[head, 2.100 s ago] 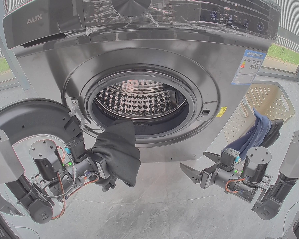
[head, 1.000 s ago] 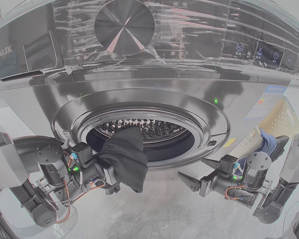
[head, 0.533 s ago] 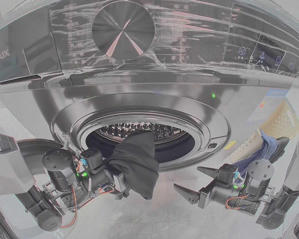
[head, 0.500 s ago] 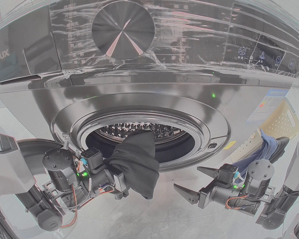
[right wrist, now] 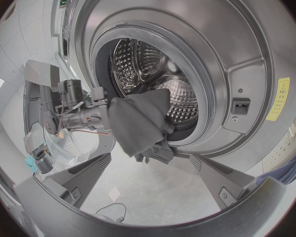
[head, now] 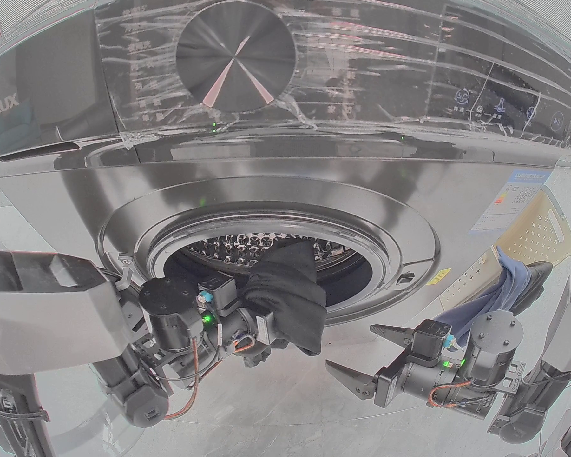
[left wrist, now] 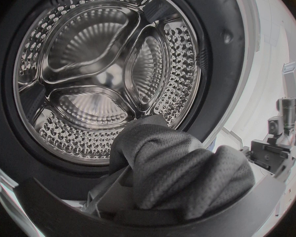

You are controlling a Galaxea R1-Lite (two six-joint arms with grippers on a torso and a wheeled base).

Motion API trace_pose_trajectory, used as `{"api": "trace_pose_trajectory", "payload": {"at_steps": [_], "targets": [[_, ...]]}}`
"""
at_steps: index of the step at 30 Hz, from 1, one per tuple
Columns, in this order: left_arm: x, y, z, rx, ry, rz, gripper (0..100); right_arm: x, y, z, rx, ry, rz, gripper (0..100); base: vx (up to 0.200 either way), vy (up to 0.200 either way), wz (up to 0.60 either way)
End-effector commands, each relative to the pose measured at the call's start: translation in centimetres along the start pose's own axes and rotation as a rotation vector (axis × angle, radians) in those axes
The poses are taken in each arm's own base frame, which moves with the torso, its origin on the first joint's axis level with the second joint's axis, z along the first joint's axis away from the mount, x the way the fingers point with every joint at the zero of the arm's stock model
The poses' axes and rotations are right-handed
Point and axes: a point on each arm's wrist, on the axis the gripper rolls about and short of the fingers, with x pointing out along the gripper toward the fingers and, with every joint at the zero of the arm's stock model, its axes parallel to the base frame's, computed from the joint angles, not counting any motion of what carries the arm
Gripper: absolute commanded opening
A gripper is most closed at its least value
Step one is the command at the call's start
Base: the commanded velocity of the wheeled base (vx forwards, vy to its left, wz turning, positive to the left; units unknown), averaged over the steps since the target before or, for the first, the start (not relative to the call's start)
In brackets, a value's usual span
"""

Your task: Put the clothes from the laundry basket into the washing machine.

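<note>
My left gripper (head: 261, 336) is shut on a black garment (head: 290, 292) that drapes over and hides its fingers. The garment hangs at the lower lip of the washing machine's round opening (head: 361, 244), its top edge in front of the steel drum (head: 254, 247). From the left wrist the garment (left wrist: 177, 168) lies just before the empty drum (left wrist: 88, 76). My right gripper (head: 352, 349) stands open and holds nothing, low and to the right of the opening. Its fingers (right wrist: 88, 173) frame the garment (right wrist: 138, 125) from that side.
The cream laundry basket (head: 542, 223) stands to the right of the machine, with a blue garment (head: 502, 293) and a dark one hanging over its rim. The machine's door (right wrist: 52, 142) is swung open on the left, behind my left arm. Grey floor lies below.
The head camera moved closer to the machine. My left arm has carried the black garment right and forward to the opening's lip. The right gripper stayed at about the same height and open.
</note>
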Motion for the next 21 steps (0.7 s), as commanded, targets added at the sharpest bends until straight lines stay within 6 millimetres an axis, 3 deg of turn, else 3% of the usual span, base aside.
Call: {"api": "trace_pose_trajectory", "payload": {"at_steps": [1,5,12,21], "targets": [[3.7,0.3,-2.7,-0.004,0.01,0.016,0,0.0,0.3,-0.2,-0.003,0.006,0.011,100,0.0,0.0,0.0],[5.9,0.6,-2.9,-0.004,-0.043,0.022,0,-0.1,0.3,-0.1,-0.004,0.005,0.009,100,0.0,0.0,0.0],[11.3,3.6,-1.8,-0.002,-0.216,0.083,0,-0.1,0.3,0.0,-0.004,0.0,0.012,100,0.0,0.0,0.0],[14.8,5.9,0.1,-0.002,-0.281,0.142,0,-0.1,0.5,-0.1,-0.006,0.003,0.017,100,0.0,0.0,0.0]]}}
